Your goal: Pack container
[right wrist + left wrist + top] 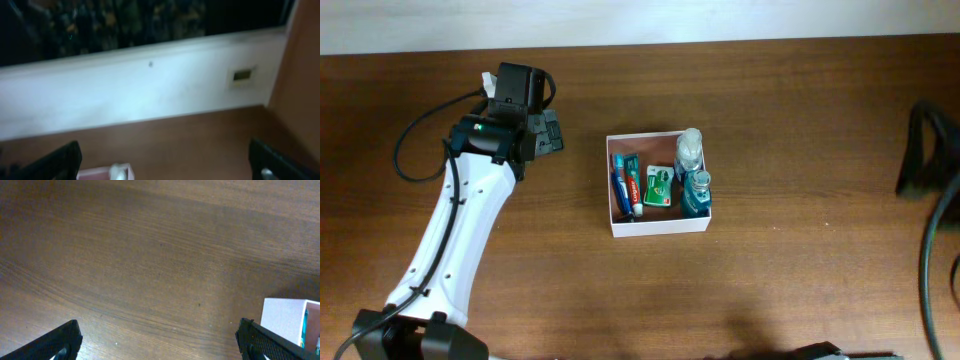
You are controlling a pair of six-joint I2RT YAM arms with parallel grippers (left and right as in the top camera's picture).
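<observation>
The container [660, 228] is a square shallow box with white walls and a reddish-brown inside, at the table's middle. In it lie toothpaste tubes [628, 183], a green packet [658, 186], a clear bottle [690, 150] and a teal mouthwash bottle [696, 192]. My left gripper [552, 131] is open and empty, to the left of the box; in the left wrist view [160, 345] it hangs over bare wood, with the box's corner [285, 315] at the lower right. My right gripper [165, 165] is open and empty; the box's corner [97, 173] shows at its lower left.
The brown wooden table [800, 110] ends at a white wall [150, 90] along its far side. The right arm's dark body and cables [925, 150] stand at the right edge. A black cable [415, 135] loops beside the left arm.
</observation>
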